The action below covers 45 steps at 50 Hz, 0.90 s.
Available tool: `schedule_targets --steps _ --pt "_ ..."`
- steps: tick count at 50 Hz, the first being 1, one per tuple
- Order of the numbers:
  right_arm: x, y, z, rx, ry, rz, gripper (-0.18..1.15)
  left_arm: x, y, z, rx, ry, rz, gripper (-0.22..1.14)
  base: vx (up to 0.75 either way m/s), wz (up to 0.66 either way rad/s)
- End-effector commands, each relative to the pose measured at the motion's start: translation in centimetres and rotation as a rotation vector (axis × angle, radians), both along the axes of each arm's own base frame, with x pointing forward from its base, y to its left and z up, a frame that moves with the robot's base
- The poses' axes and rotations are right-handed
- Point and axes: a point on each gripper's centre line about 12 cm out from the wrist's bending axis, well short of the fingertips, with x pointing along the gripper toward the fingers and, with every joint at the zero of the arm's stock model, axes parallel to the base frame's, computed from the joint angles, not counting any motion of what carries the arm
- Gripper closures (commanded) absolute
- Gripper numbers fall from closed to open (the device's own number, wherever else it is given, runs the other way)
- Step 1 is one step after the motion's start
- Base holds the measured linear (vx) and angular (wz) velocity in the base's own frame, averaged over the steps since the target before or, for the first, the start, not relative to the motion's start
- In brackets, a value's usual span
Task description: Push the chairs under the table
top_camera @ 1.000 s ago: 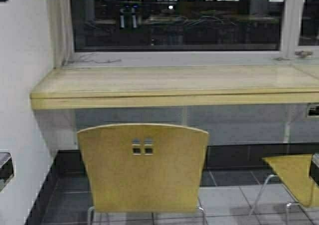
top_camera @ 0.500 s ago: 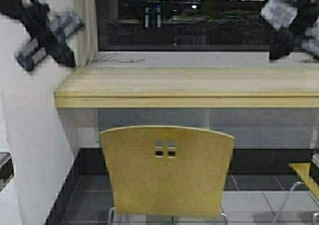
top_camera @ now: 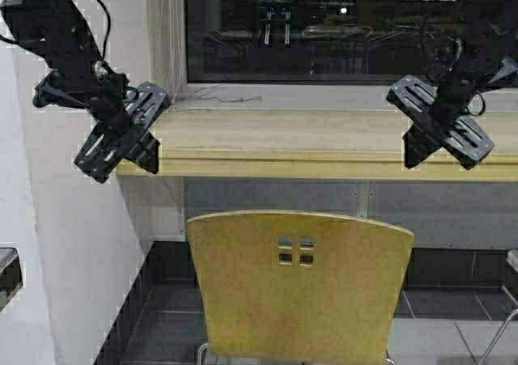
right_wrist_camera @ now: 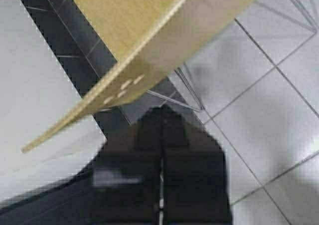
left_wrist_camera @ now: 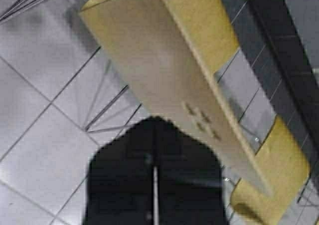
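The long pale-wood table [top_camera: 324, 142] with its thick yellowish front edge runs across under the dark window [top_camera: 324, 25], level with both raised claws. The left gripper [top_camera: 121, 134] hangs in front of the table's left end, just beside the white wall [top_camera: 73, 244]; the right gripper [top_camera: 441, 134] hangs in front of the table's front edge toward its right end. Below and between the two claws stands the tan-yellow moulded plywood chair [top_camera: 301, 284], its curved backrest with four small square cutouts facing the camera. It sits out in front of the table edge, not pushed under, and neither claw touches it. Grey floor tiles [top_camera: 453, 333] lie under it. In the left wrist view the same chair [left_wrist_camera: 174, 70] lies well beyond that claw, its thin silver legs over pale tiles; the right wrist view shows the chair [right_wrist_camera: 144, 40] likewise apart from the right claw. Each wrist view shows the fingers pressed together along a thin seam, so both claws are clenched on nothing.
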Motion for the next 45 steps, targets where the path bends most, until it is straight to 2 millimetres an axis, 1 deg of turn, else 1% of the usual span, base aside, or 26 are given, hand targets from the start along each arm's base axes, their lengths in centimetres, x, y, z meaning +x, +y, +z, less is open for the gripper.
schedule_targets --steps 1,9,12,15,17,22,30,34,41,45 --pt "0.4 1.0 1.2 0.005 -0.035 0.024 0.74 0.7 -0.4 1.0 -0.018 -0.034 0.005 0.56 0.07 -0.03" --pt "0.0 2.6 0.8 0.014 -0.023 0.055 0.35 0.5 -0.5 0.8 -0.016 -0.027 0.002 0.22 0.07 -0.06" --pt "-0.2 3.2 0.8 0.024 -0.019 0.058 0.23 0.4 -0.5 0.9 -0.016 -0.027 0.002 0.1 0.06 -0.05" --pt "-0.4 3.7 0.9 0.043 -0.016 0.045 0.13 0.2 -0.5 1.0 -0.017 -0.026 0.0 0.05 0.06 -0.06" --pt "-0.8 3.9 0.8 0.054 -0.008 0.035 0.09 0.0 -0.6 1.1 -0.017 -0.026 -0.003 0.04 0.07 -0.06" --pt "-1.6 4.2 0.3 0.077 0.027 0.009 0.08 -0.7 -0.6 1.1 -0.03 -0.016 0.009 0.04 0.08 -0.07" --pt "-4.4 4.5 -1.0 0.136 0.141 -0.072 0.08 -2.6 -1.2 1.0 -0.075 0.022 0.039 0.04 0.09 -0.08" --pt "-5.3 4.4 -1.3 0.164 0.165 -0.125 0.08 -3.2 -1.3 0.9 -0.085 0.035 0.046 0.04 0.1 -0.08" --pt "-5.9 4.4 -1.6 0.163 0.182 -0.134 0.08 -3.9 -1.3 0.9 -0.088 0.044 0.051 0.04 0.1 -0.1" --pt "-5.9 4.5 -1.5 0.162 0.179 -0.126 0.08 -4.1 -1.3 0.9 -0.087 0.046 0.048 0.04 0.1 -0.1"
